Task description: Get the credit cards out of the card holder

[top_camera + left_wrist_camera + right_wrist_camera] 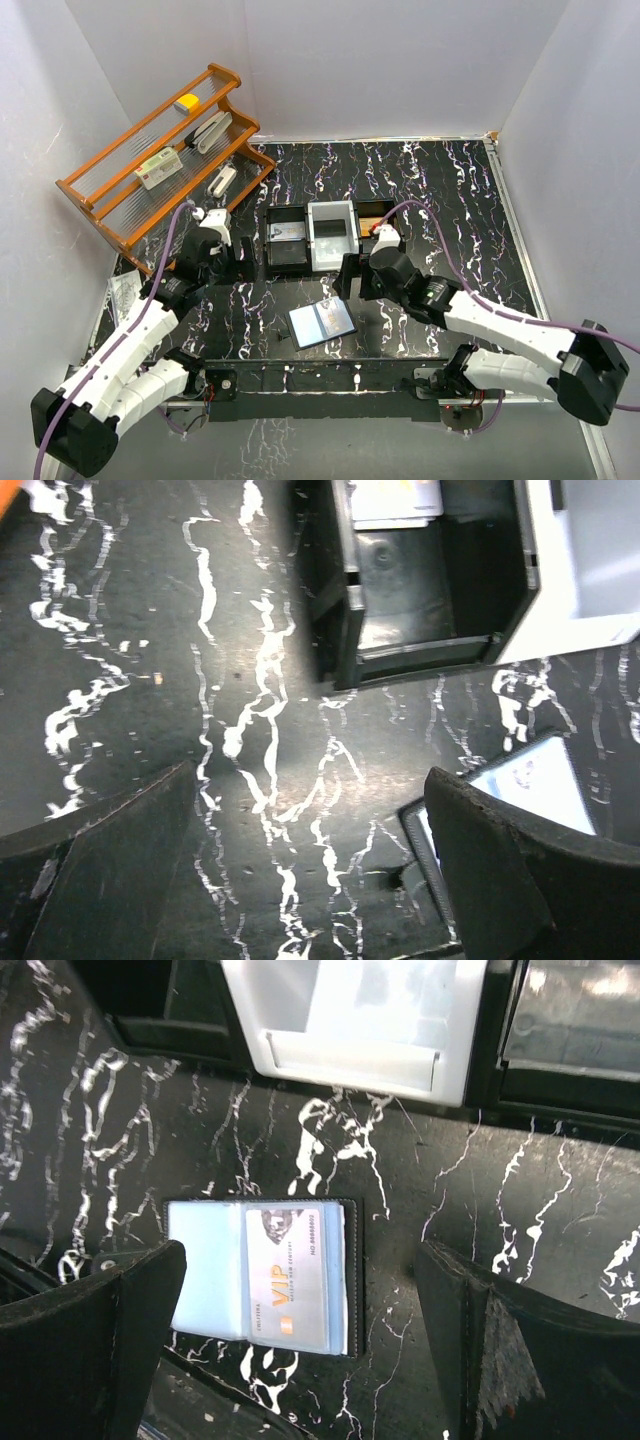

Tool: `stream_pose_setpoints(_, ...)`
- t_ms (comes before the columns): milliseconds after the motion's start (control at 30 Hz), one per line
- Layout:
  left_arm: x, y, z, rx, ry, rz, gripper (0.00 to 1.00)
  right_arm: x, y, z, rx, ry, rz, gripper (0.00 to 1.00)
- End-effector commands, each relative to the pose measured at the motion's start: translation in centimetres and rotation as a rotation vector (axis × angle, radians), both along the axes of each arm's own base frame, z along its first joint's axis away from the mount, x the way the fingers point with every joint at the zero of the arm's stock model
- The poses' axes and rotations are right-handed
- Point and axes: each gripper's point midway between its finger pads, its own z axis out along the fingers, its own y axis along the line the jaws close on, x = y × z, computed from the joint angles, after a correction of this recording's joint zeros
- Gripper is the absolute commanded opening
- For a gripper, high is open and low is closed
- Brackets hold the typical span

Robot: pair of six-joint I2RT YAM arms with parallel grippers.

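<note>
The card holder [322, 323] is laid open and flat on the marbled table [440, 200], between the two arms and nearer their bases than the black tray [268, 240]. A VIP card [295, 1280] is seen in one clear pocket. The right gripper [300, 1260] is spread wide and nothing is held; the holder is framed between its fingers [100, 1330], one edge hidden behind the left finger. The left gripper [310, 780] is likewise spread wide and empty, and only a corner of the holder is seen beside it.
</note>
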Motion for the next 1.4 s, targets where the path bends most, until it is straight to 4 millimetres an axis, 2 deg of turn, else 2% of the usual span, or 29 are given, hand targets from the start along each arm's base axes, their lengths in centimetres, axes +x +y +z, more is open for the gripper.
stream_pose_setpoints(0, -0.2, -3.5, 1.1, -0.197, 0.020, -0.061, 0.93, 0.6, 1.8, 0.5, 0.028, 0.035, 0.010, 0.98)
stream_pose_setpoints(167, -0.4, -7.8, 3.5, -0.480, 0.056, -0.104, 0.85, -0.2, 3.0, -1.3, 0.052, 0.140, 0.026, 0.95)
stream_pose_setpoints(267, -0.5, -9.7, 4.0, -0.570, 0.090, -0.138, 0.82, -0.8, 3.7, -1.8, 0.089, 0.179, 0.042, 0.94)
stream_pose_setpoints(433, -0.7, -11.1, 3.5, -0.539, 0.130, -0.150, 0.79, -0.7, 3.9, -2.0, 0.136, 0.190, 0.014, 0.89)
stream_pose_setpoints(633, -1.7, -13.5, 2.2, -0.545, 0.191, -0.169, 0.70, -0.2, 3.7, -1.0, 0.141, 0.167, -0.005, 0.79)
stream_pose_setpoints(767, -2.3, -14.8, 1.2, -0.542, 0.202, -0.145, 0.69, -0.4, 3.3, -0.7, 0.137, 0.152, 0.002, 0.75)
stream_pose_setpoints(867, -2.6, -15.5, 0.9, -0.561, 0.206, -0.143, 0.68, -0.7, 3.1, -0.7, 0.120, 0.149, 0.023, 0.75)
stream_pose_setpoints(1100, -3.6, -15.6, -0.5, -0.565, 0.238, -0.147, 0.64, -1.5, 3.6, -0.6, 0.118, 0.195, 0.058, 0.74)
stream_pose_setpoints(1267, -3.9, -16.2, -1.4, -0.598, 0.278, -0.143, 0.63, -1.9, 3.4, -1.5, 0.095, 0.247, 0.040, 0.73)
stream_pose_setpoints(1367, -4.1, -16.4, -2.1, -0.591, 0.299, -0.140, 0.62, -2.5, 3.7, -2.0, 0.115, 0.283, 0.052, 0.68)
